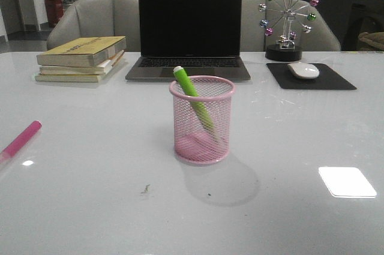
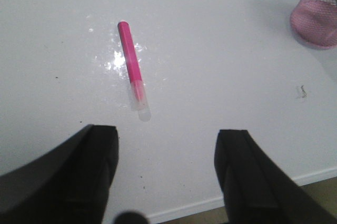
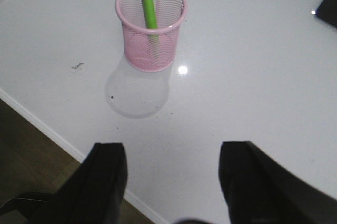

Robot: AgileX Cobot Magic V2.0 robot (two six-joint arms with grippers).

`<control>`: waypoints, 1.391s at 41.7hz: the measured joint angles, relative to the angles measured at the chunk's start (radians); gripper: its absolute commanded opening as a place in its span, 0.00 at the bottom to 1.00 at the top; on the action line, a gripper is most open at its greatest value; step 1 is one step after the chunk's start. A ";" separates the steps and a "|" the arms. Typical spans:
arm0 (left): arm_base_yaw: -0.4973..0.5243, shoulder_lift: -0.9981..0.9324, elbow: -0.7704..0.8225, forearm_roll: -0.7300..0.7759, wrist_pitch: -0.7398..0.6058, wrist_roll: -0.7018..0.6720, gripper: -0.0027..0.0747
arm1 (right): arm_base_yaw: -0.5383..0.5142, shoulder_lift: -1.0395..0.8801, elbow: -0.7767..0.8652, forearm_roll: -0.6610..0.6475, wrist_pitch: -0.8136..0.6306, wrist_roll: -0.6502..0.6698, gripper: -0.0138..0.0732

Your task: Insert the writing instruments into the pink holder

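Both hands (image 2: 166, 174) (image 3: 174, 182) released, over table edge; pink marker (image 2: 131, 68) lying flat.

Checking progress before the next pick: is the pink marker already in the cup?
No. The pink marker lies flat on the white table, apart from the cup, which holds only the green marker.

both pincers, left (image 2: 166, 174) and right (image 3: 171, 179), spread wide, empty
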State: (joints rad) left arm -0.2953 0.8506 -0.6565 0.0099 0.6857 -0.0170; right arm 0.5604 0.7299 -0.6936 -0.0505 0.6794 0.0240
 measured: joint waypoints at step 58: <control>0.148 1.173 -0.712 -0.018 0.024 -0.006 0.44 | 0.000 -0.040 0.002 0.000 0.040 0.000 0.73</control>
State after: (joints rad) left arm -0.1474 2.0240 -1.3680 -0.0078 0.7101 -0.0226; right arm 0.5604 0.6894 -0.6919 -0.0505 0.7194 0.0240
